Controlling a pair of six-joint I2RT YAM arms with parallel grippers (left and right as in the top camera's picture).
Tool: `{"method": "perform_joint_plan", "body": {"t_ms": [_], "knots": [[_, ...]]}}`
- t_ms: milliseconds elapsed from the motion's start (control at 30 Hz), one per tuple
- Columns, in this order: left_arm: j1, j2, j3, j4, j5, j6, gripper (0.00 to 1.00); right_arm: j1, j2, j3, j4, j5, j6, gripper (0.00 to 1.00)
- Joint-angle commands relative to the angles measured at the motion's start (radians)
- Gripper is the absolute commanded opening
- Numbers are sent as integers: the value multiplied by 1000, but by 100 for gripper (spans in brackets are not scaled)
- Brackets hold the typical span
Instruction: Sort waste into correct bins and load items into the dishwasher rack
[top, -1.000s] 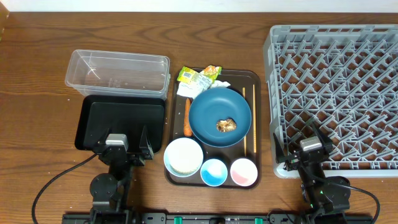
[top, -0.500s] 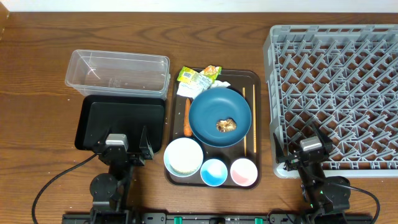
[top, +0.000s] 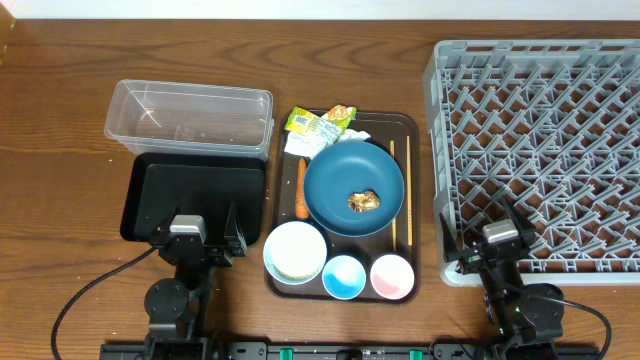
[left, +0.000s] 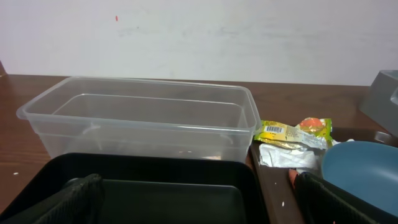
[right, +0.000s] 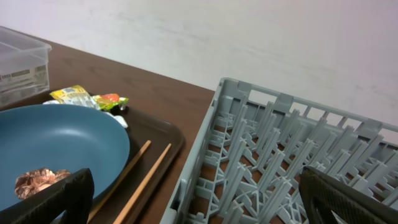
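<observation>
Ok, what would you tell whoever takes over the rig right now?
The left pincer is open and empty, at the near edge of the black bin. The right pincer is open and empty, at the near-left corner of the rack.
The clear tub, bin and rack hold nothing.
On the brown tray: wrappers and napkin at the far end, carrot left of the blue plate, food lump on it, chopsticks to its right; white bowl, light-blue cup and pink cup along the near edge.
Done: nothing. Left: all sorting, all loading.

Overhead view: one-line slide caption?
Tray with plate, bowl, blue cup, pink cup, chopsticks, carrot, wrappers; tub and bin left, rack right; left gripper and right gripper open.
</observation>
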Motion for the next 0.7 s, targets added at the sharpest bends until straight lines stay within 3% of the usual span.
{"method": "perform_joint_plan", "body": {"t_ms": [0, 500, 667], "knots": [[-4, -1, -15, -33, 7, -2, 98, -6, -1, -1, 0, -21, -9, 99], [-4, 0, -13, -32, 22, -2, 98, -6, -1, -1, 4, -80, -5, 99], [-4, 0, -13, 56, 81, -2, 98, -6, -1, 1, 42, -79, 72, 99]]}}
